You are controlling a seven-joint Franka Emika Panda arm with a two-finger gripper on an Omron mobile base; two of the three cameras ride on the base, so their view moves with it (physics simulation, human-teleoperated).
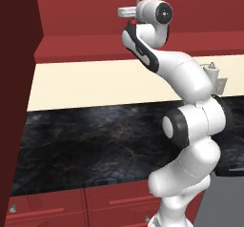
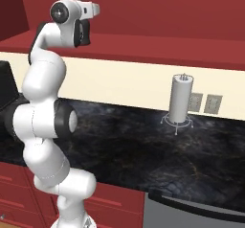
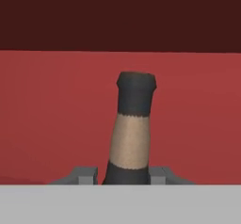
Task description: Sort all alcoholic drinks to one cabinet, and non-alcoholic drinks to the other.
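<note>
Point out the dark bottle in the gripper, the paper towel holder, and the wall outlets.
Dark bottle with pale neck label point(image 3: 132, 145): hand view, on the neck label.
White paper towel holder point(image 2: 182, 97): right base view, roll's side.
Wall outlets point(image 2: 213, 104): right base view, right plate.

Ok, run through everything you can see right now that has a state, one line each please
Dark glass bottle with thin neck and pale label band: held between the jaws, neck slightly tilted in the hand view, in front of a red cabinet surface.
Gripper: shut on the bottle, raised high by the upper red cabinets.
White cylindrical paper towel holder: upright on the black marble counter.
Lower red drawers: closed.
</note>
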